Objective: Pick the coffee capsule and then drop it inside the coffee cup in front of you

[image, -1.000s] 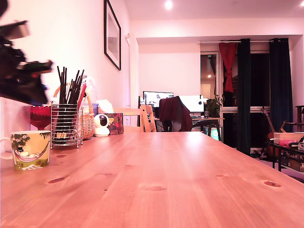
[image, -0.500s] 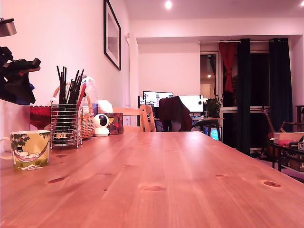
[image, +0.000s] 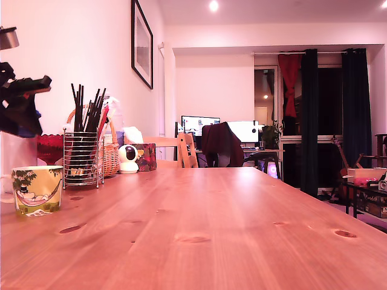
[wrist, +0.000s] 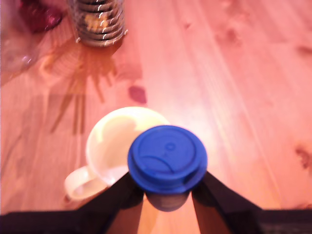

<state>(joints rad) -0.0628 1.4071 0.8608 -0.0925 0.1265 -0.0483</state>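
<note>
The gripper point(wrist: 167, 195) is clamping the capsule point(wrist: 167, 157) and hanging above the cup point(image: 37, 188) at the exterior view's near left. Pickup is done; the capsule is overlapping the rim, so release remains.

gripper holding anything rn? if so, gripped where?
Yes, the coffee capsule. In the wrist view the jaws close on its tapered body just under the wide blue rim, one on each side, with the coffee cup below it.
</note>
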